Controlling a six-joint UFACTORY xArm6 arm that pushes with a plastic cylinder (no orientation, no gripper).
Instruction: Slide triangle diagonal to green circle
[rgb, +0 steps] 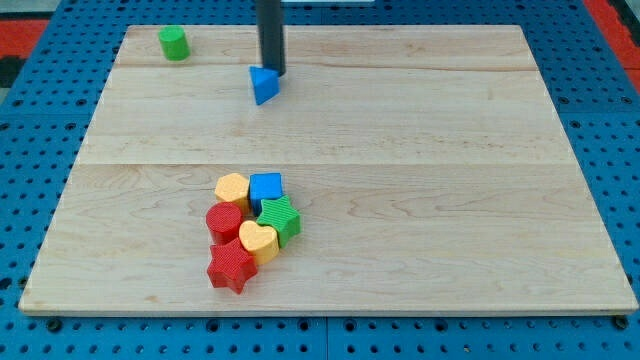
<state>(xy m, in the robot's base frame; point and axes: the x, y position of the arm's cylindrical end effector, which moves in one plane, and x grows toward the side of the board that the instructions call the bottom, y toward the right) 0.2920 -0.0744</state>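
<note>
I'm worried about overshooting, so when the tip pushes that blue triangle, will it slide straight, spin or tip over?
Probably slides easily: the blue triangle looks small and rigid on smooth wood. It may well spin, since my tip touches its upper right edge, seemingly off centre. Tipping seems unlikely; it sits low and flat. The green circle lies to the upper left.

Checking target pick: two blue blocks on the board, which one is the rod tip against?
The blue triangle near the view's top, with my tip at its upper right edge. The blue cube sits in the cluster lower down.
</note>
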